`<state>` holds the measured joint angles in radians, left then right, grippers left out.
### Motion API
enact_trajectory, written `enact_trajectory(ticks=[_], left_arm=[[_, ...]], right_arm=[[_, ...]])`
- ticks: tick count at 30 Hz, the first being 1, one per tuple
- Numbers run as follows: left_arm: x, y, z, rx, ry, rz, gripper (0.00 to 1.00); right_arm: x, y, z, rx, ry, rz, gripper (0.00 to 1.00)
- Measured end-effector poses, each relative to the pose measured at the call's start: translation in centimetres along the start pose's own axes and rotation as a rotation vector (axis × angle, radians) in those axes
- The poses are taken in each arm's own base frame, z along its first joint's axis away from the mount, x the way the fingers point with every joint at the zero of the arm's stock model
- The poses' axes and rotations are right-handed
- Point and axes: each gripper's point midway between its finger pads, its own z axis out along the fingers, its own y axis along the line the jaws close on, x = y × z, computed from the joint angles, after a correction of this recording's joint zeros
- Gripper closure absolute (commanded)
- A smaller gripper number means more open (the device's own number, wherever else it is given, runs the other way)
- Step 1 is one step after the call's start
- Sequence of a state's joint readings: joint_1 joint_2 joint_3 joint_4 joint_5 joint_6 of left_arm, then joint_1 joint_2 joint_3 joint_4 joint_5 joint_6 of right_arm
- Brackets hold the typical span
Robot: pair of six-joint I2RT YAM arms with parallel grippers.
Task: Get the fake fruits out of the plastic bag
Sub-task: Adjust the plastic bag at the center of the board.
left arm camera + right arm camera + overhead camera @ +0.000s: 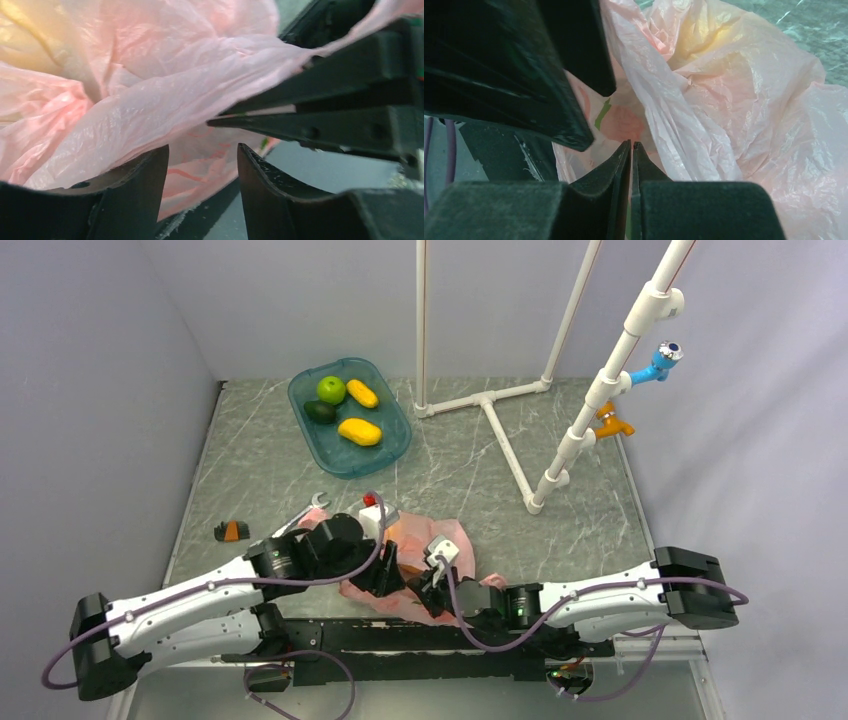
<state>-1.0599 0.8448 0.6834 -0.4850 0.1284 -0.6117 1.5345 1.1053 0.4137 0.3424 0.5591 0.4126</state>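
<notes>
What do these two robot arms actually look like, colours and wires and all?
The left arm and right arm match: smooth white shells on the long links, chunky black joints and black blocks at the outer ends. A thin purple cable runs along each, looping free in places. The jaws are plain matte black, two fingers tapering to narrow tips. No lettering is readable.

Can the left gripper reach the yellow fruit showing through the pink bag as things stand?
Probably not yet. The yellow fruit shows only through the plastic bag, whose film lies between it and the open left gripper; no opening is visible. The right gripper is nearly shut, with no film between its tips.
</notes>
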Motion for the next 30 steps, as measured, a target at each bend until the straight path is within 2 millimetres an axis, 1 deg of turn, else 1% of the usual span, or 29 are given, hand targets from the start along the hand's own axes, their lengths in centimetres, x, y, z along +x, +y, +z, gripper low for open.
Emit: enact_trajectory(ticks=[3,5,7,9,11,12,14,15,18,20,22,24,28,30], left_arm=[[0.5,1.7,1.6,-0.069,0.012,0.016,0.33],[0.7,3.1,2.9,-0.120,0.002,0.024,0.29],[1.0,5.2,4.0,-0.194,-0.004,0.015,0.27],[0.8,7.3,4.4,-0.269,-0.014,-0.011,0.23],[-0.5,9.3,4.5,-0.340,-0.060,-0.041,0.23],[-1.5,10.5,4.4,-0.387,-0.095,-0.059,0.23],[-2.9,12.3,3.9,-0.455,-0.142,-0.084,0.20],[-3.7,12.9,3.6,-0.482,-0.165,-0.092,0.19],[-6.4,14.9,2.2,-0.558,-0.249,-0.112,0.18],[-8.1,15.7,1.2,-0.599,-0.296,-0.120,0.18],[-9.4,15.9,0.3,-0.620,-0.329,-0.120,0.18],[-10.4,15.2,-0.5,-0.596,-0.368,-0.114,0.14],[-11.0,13.1,-2.7,-0.503,-0.455,-0.112,0.12],[-11.0,12.3,-3.4,-0.460,-0.476,-0.111,0.12]], right_arm=[[0.9,-0.1,0.3,0.007,0.023,-0.017,0.96],[2.0,0.0,0.5,0.011,0.054,-0.043,0.97],[3.3,0.2,0.7,0.012,0.089,-0.072,0.98],[4.4,0.2,1.0,0.016,0.118,-0.094,0.98],[5.5,0.1,1.2,0.022,0.146,-0.113,0.98],[5.9,0.1,1.2,0.024,0.156,-0.120,0.98],[6.4,0.2,1.4,0.022,0.166,-0.122,0.98],[6.6,0.2,1.6,0.023,0.168,-0.119,0.99],[7.3,0.4,1.9,0.021,0.180,-0.113,0.99],[8.0,0.3,2.1,0.026,0.196,-0.112,0.98],[8.4,0.3,2.3,0.032,0.206,-0.107,0.94],[8.4,0.5,2.5,0.035,0.206,-0.095,0.92],[7.8,0.7,2.7,0.038,0.195,-0.066,0.79],[7.6,0.8,2.8,0.040,0.192,-0.056,0.69]])
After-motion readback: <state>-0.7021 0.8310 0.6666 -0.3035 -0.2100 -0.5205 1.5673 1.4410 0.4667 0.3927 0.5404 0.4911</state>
